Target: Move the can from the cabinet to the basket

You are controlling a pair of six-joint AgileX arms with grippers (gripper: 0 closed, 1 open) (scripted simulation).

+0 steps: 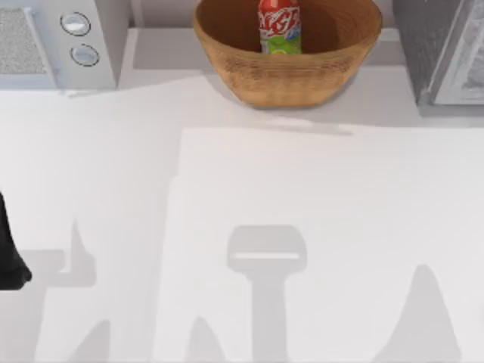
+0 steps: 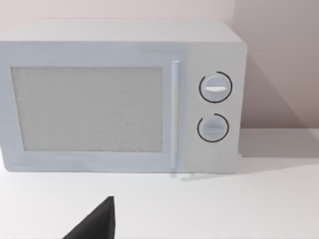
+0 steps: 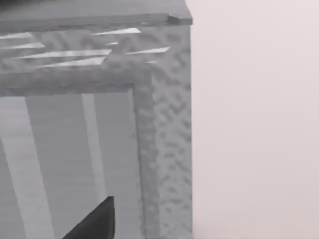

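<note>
The can (image 1: 280, 26) stands upright inside the wicker basket (image 1: 249, 76) at the back middle of the table, its red top and green lower part showing above the rim. The dark speckled cabinet (image 1: 435, 45) stands at the back right, and the right wrist view shows its corner and paler door panel (image 3: 70, 164) close up. A dark piece of my right gripper (image 3: 94, 224) points at that cabinet, with nothing seen in it. My left arm (image 1: 9, 257) sits parked at the table's left edge, and a dark piece of my left gripper (image 2: 94, 224) faces the appliance.
A light grey appliance with two round knobs (image 1: 76, 38) stands at the back left and takes up most of the left wrist view (image 2: 119, 94). The white tabletop (image 1: 249, 227) stretches wide in front of the basket.
</note>
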